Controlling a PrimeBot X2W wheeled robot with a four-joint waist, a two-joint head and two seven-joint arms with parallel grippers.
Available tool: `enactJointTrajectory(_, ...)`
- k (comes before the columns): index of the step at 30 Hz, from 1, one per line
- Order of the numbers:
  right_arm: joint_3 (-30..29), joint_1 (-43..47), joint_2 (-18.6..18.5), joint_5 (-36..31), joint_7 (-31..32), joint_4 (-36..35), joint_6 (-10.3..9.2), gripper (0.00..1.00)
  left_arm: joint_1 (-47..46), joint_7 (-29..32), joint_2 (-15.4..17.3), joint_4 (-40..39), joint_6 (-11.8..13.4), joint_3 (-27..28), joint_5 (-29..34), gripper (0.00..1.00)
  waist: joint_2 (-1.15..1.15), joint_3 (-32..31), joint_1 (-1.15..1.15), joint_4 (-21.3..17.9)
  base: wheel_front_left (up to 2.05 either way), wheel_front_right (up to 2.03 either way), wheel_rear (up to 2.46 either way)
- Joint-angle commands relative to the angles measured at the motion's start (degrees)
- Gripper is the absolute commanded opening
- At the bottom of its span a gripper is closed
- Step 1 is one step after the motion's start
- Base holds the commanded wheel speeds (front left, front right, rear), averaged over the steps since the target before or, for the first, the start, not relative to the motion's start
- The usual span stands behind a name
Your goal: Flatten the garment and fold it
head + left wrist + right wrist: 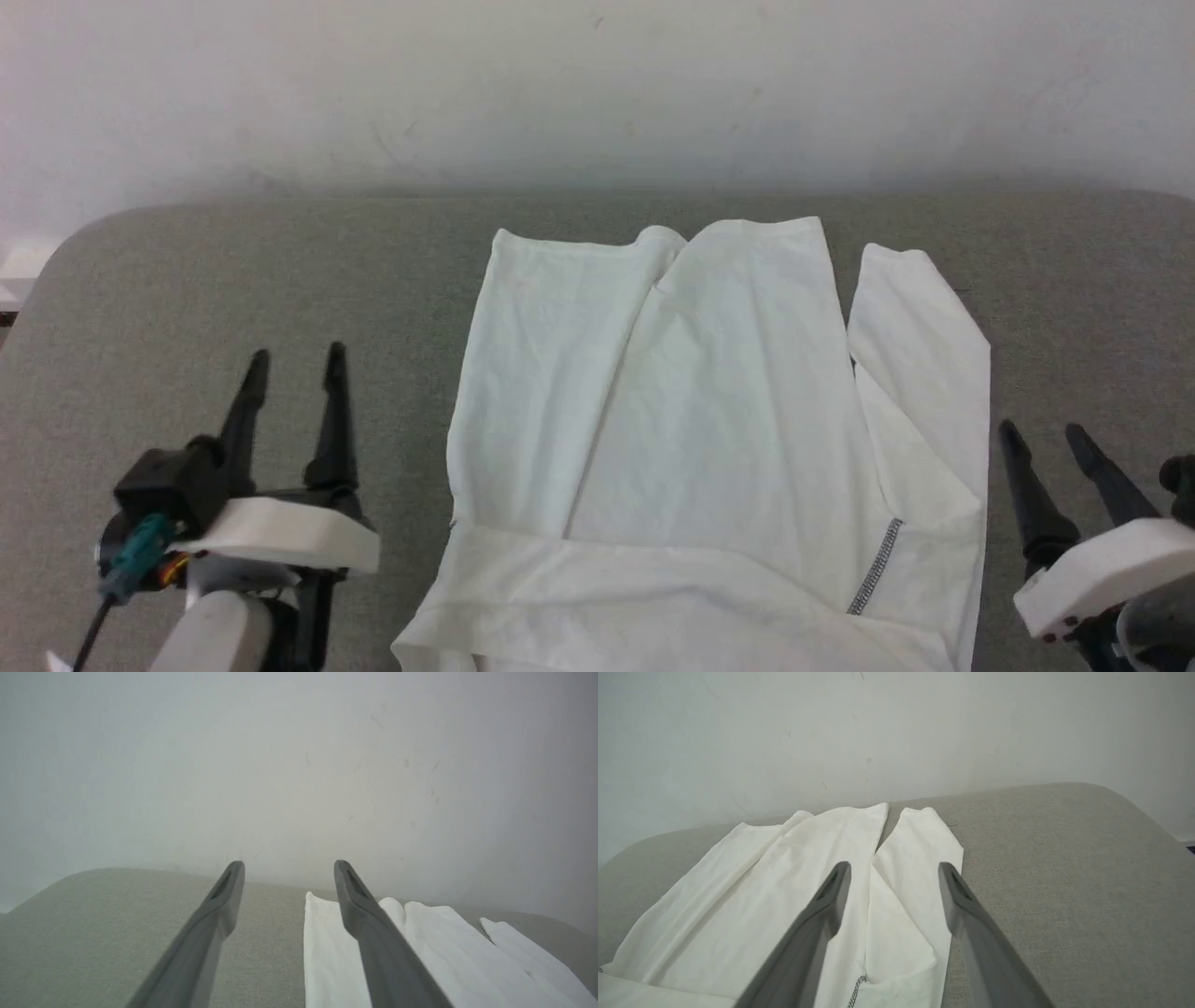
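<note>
Left gripper (pixel 297 353) and right gripper (pixel 1040 427) are hovering empty, jaws apart, beside the garment (pixel 709 401). Pinching only 1 layer is risking dragging its folds askew.

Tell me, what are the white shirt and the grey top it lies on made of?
The white shirt looks like thin, soft cloth, probably a knit: matte, with gentle creases, folds and a stitched grey seam. The grey top looks covered in coarse woven fabric, matte and flecked; its rounded corners hint at padding, though that's a guess.
</note>
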Motion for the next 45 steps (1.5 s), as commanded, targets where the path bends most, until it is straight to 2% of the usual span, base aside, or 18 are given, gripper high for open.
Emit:
enactJointTrajectory(1, -0.6, -2.2, -1.0, 0.9, 0.6, 2.4, -0.05, 1.00, 1.7, -0.3, 0.3, -1.0, 0.2, 2.4, 0.7, 1.00, 0.00, 1.2, 0.00, 1.2, 0.00, 0.00, 0.00)
enactJointTrajectory(5, -2.2, -8.9, -4.4, 4.2, 2.3, 11.7, -0.05, 1.00, 5.0, -0.3, 0.6, -3.2, -0.8, 7.9, 2.7, 1.00, 0.00, 3.6, 0.00, 3.3, 0.00, 0.00, 0.00)
enactJointTrajectory(10, -2.9, -20.4, -9.9, 8.2, 6.0, 25.6, -0.05, 1.00, 6.7, -0.3, -0.3, -5.6, -2.6, 10.4, 4.7, 1.00, 0.00, 8.0, 0.00, 6.1, 0.00, 0.00, 0.00)
enactJointTrajectory(19, -1.5, -41.7, -19.3, 9.3, 16.4, 44.9, -0.05, 1.00, 3.5, -0.3, -6.0, -10.1, -5.8, 11.2, 7.4, 1.00, 0.00, 18.1, 0.00, 10.5, 0.00, 0.00, 0.00)
enactJointTrajectory(23, 1.0, -46.9, -20.8, 8.7, 21.5, 50.1, -0.05, 1.00, 2.0, -0.3, -8.3, -10.1, -7.4, 11.8, 8.7, 1.00, 0.00, 20.7, 0.00, 11.4, 0.00, 0.00, 0.00)
enactJointTrajectory(28, 4.1, -48.8, -21.0, 9.3, 26.5, 54.6, -0.05, 1.00, 1.0, -0.3, -10.4, -8.8, -9.2, 12.8, 10.3, 1.00, 0.00, 21.5, 0.00, 11.4, 0.00, 0.00, 0.00)
enactJointTrajectory(29, 4.4, -48.7, -20.8, 9.7, 27.6, 55.4, -0.05, 0.49, 0.9, -0.3, -10.7, -8.5, -9.5, 13.0, 10.6, 1.00, 0.00, 21.4, 0.00, 11.2, 0.00, 0.00, 0.00)
enactJointTrajectory(31, 5.2, -48.4, -20.7, 10.3, 28.6, 56.1, -0.05, 0.00, 1.0, -0.3, -11.2, -7.8, -10.0, 13.5, 11.2, 1.00, 0.00, 20.7, 0.00, 10.7, 0.00, 0.00, 0.00)
enactJointTrajectory(37, 4.8, -45.9, -23.1, 12.7, 20.1, 51.7, -0.05, 0.00, 2.0, -0.3, -11.9, -6.0, -11.3, 14.9, 12.5, 1.00, 0.00, 16.9, 0.00, 8.5, 0.00, 0.00, 0.00)
enactJointTrajectory(40, 2.1, -42.7, -25.8, 14.1, 16.1, 49.0, -0.05, 0.00, 2.9, -0.3, -11.9, -5.1, -11.8, 15.4, 13.0, 1.00, 0.00, 14.3, 0.00, 7.2, 0.00, 0.00, 0.00)
enactJointTrajectory(43, -1.4, -38.4, -29.2, 15.0, 13.9, 46.7, -0.05, 0.00, 4.0, -0.3, -11.9, -4.4, -12.0, 15.6, 13.4, 1.00, 0.00, 11.9, 0.00, 5.9, 0.00, 0.00, 0.00)
enactJointTrajectory(45, -2.9, -36.9, -30.2, 15.4, 13.6, 46.1, -0.05, 0.00, 4.4, -0.3, -11.9, -4.2, -12.0, 15.7, 13.4, 1.00, 0.00, 11.1, 0.00, 5.5, 0.00, 0.00, 0.00)
